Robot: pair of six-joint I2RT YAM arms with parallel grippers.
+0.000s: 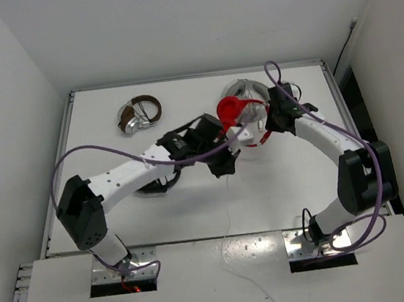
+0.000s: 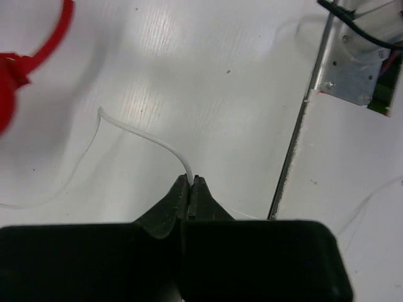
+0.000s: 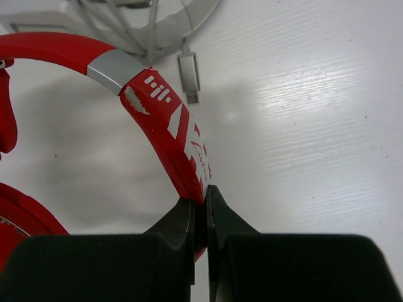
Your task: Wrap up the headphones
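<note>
Inside the right end effector (image 3: 204, 192), the headphones (image 3: 169, 118) sit pinched.

The headphones (image 3: 165, 119) have a glossy red plastic headband, its paint chipped to a rough pale patch beside a brushed silver sleeve (image 3: 113, 70) at eleven o'clock. Their cable (image 2: 148, 137) is thin, smooth, milky-white plastic. The table (image 3: 302, 126) is white and finely grained, with a soft sheen. The left gripper (image 2: 190, 182) and right gripper (image 3: 206, 192) look like matt black plastic. A bracket (image 2: 352, 75) at two o'clock is bare, dull metal.
</note>
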